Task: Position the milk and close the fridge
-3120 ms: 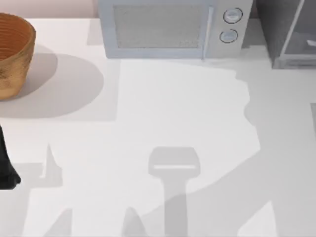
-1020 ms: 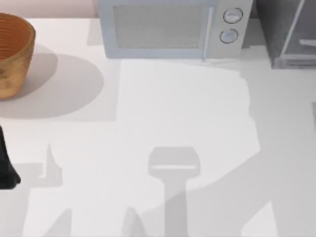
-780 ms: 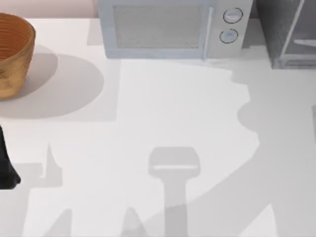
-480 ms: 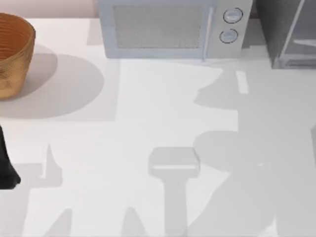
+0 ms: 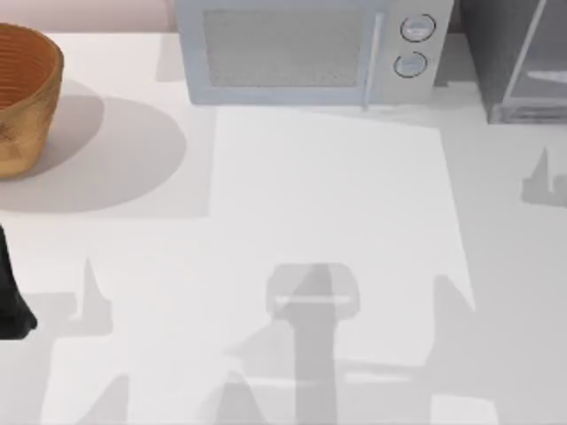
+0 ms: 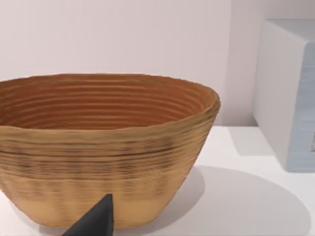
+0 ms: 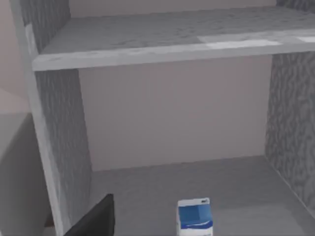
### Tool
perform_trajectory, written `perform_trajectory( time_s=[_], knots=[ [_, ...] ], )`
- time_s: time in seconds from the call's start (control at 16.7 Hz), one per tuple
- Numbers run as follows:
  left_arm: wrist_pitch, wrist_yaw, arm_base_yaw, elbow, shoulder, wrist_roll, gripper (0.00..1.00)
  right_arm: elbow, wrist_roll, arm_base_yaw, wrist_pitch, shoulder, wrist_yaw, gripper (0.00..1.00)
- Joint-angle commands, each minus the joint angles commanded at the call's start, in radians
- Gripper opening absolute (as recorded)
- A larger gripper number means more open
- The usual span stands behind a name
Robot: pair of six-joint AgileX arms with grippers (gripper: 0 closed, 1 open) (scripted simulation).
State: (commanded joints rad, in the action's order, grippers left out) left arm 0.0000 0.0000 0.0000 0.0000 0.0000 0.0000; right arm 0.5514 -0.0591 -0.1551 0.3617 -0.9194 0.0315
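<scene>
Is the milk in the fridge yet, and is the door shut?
Done: the milk stands upright on the floor of the fridge, under its shelf. In hand: nothing is being carried; the right wrist view looks straight into the open compartment, so the door is not yet shut. The left arm sits parked at the table's left edge near the woven basket. Left: closing the fridge.

The milk (image 7: 195, 217) carton's base is cut off by the frame edge.
</scene>
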Motion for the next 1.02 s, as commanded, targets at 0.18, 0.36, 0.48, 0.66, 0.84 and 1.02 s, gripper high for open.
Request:
perform_trajectory(
  time_s=[0.18, 0.36, 0.48, 0.66, 0.84, 1.02],
  knots=[
    [0.0, 0.0, 0.0, 0.0, 0.0, 0.0, 1.0, -0.179, 0.013, 0.036, -0.13, 0.345, -0.02, 1.0],
    [0.0, 0.0, 0.0, 0.0, 0.0, 0.0, 1.0, -0.344, 0.032, 0.082, -0.24, 0.625, -0.03, 1.0],
    [0.0, 0.0, 0.0, 0.0, 0.0, 0.0, 1.0, -0.435, 0.045, 0.112, -0.296, 0.761, -0.032, 1.0],
    [0.0, 0.0, 0.0, 0.0, 0.0, 0.0, 1.0, -0.527, 0.057, 0.145, -0.349, 0.888, -0.032, 1.0],
    [0.0, 0.0, 0.0, 0.0, 0.0, 0.0, 1.0, -0.551, 0.059, 0.155, -0.362, 0.919, -0.032, 1.0],
    [0.0, 0.0, 0.0, 0.0, 0.0, 0.0, 1.0, -0.551, 0.059, 0.155, -0.362, 0.919, -0.032, 1.0]
  ],
)
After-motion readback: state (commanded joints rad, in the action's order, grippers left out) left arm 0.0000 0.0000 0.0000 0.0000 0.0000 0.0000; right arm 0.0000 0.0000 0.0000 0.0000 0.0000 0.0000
